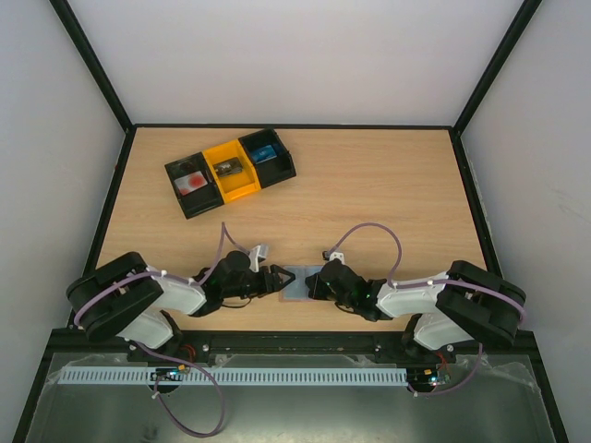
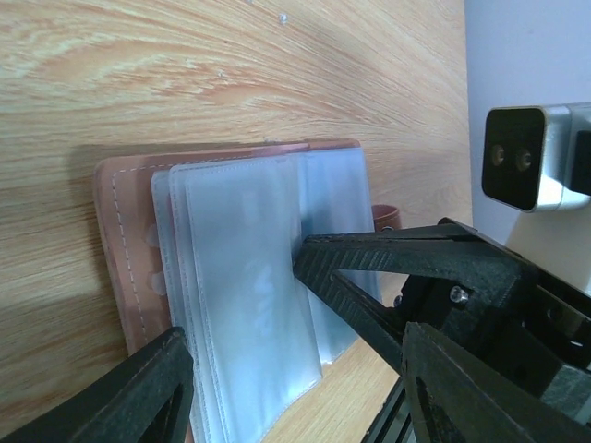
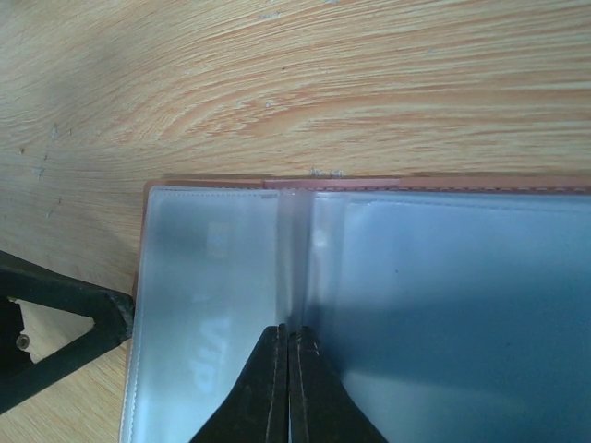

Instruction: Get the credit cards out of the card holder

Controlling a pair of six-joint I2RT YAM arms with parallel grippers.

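Operator: Where is the small brown leather-like folding card holder [image 1: 297,281]?
Observer: There is one, lying opened flat on the pale wooden bench [image 1: 388,194] near its front edge, between the two arms. Its clear plastic sleeves [image 2: 240,277] face up in a stack; I cannot count them.
Operator: End effectors?
Observer: Two. The black left end effector [image 1: 274,281] stands open at the holder's left edge, gripping nothing. The black right end effector [image 3: 287,337] is closed, tips together on the sleeves' centre crease; whether it pinches plastic I cannot tell.
Operator: Anything else?
Observer: Three plastic bins [image 1: 231,173] in a row at the far left: two black, one yellow.
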